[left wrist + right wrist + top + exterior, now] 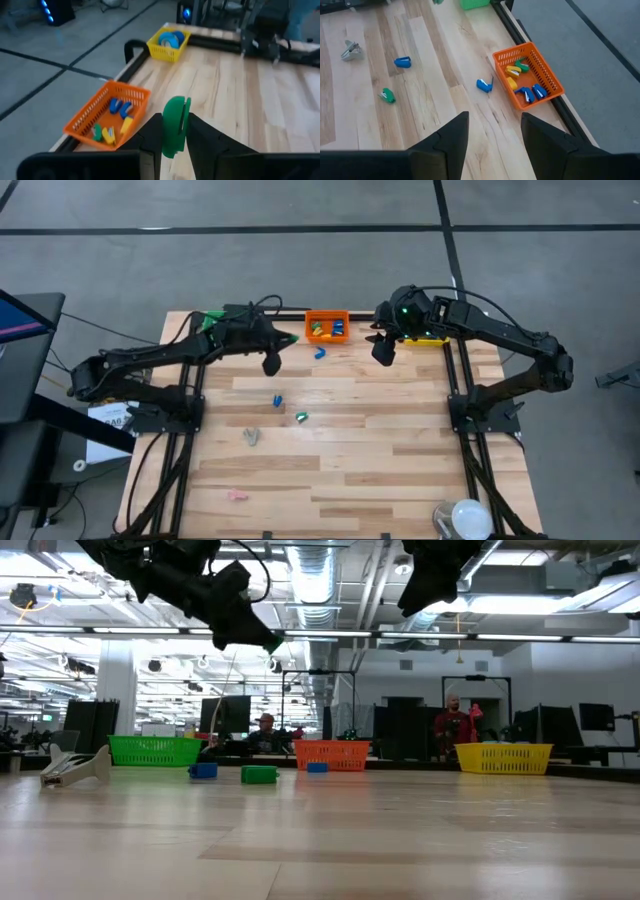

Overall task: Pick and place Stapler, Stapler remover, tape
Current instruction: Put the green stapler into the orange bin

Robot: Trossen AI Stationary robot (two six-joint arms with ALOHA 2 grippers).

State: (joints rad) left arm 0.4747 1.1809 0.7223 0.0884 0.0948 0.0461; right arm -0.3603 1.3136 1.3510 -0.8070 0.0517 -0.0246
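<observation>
Seen from above, the left gripper (271,363) hangs over the table (380,450) at about eleven o'clock from its middle, and the right gripper (382,352) at about one o'clock, the orange bin (327,326) between them on the far edge. A blue stapler (320,352) lies just before that bin; another blue one (277,399), a green one (301,417) and a grey stapler remover (251,436) are scattered mid-table, leaving wide bare boards toward the near edge. At table height, green bin (154,750), orange and yellow bin (503,757) line the far edge, both grippers raised well clear. The left wrist shows fingers pinching a green stapler (175,125), and blue tape (169,39), seemingly several rolls, in the yellow bin. The right wrist shows its fingers (451,131) spread, empty.
</observation>
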